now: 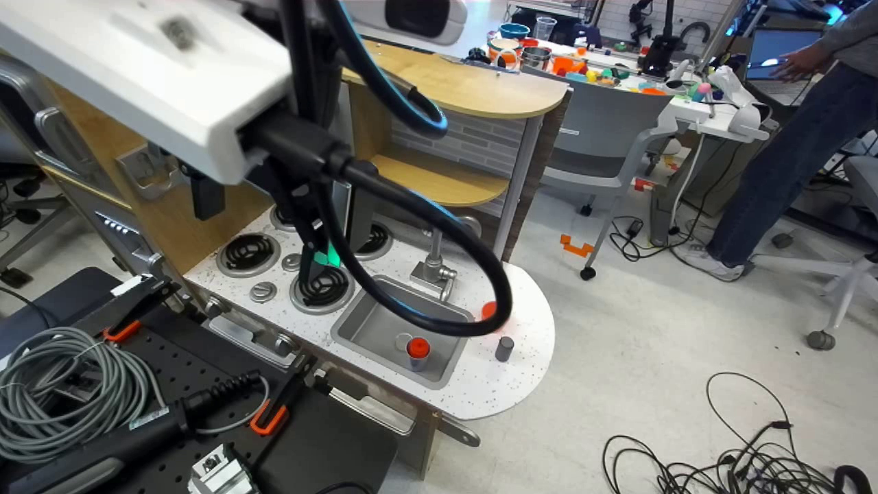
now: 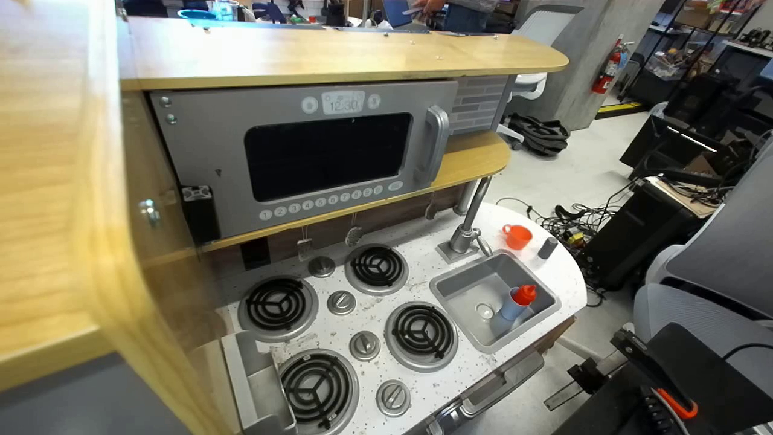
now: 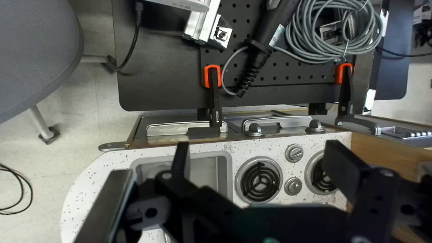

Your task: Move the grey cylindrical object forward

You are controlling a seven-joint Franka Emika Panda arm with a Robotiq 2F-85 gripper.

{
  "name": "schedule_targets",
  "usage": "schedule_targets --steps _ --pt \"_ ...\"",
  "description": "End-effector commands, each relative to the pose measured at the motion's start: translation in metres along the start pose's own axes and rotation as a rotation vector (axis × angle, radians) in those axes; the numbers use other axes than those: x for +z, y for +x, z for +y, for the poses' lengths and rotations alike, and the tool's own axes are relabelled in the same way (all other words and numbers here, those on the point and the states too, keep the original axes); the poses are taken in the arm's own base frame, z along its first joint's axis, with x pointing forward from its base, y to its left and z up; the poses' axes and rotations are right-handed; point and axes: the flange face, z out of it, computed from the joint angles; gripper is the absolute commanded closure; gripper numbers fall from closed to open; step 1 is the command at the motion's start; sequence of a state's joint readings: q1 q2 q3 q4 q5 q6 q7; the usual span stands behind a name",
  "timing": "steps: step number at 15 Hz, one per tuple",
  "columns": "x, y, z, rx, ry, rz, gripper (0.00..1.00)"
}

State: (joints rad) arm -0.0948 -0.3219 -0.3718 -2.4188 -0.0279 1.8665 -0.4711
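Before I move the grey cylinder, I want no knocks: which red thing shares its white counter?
The red handled cup, near the cylinder; the red-topped blue container is in the grey sink.

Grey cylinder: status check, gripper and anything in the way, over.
Gripper open, not on target. Grey cylinder on countertop, beside sink. Red-orange cup close by, may obstruct.

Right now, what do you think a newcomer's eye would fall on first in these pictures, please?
Probably the thick black cable, looping across the foreground of an exterior view. Next, perhaps, the red-topped container in the sink, then the orange-red cup on the counter, near the small grey cylinder.
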Motion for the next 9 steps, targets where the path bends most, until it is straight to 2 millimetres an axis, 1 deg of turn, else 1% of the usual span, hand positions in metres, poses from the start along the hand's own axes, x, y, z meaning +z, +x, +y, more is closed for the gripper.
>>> schedule_targets --steps 1,7,9 --pt "-0.0005 0.0001 -0.0001 0.0 0.0 -0.001 0.0" --pt "-0.0005 0.0001 -0.0001 0.0 0.0 -0.001 0.0" --pt "0.0091 0.0088 -0.0021 -0.011 -0.019 -0.019 0.0"
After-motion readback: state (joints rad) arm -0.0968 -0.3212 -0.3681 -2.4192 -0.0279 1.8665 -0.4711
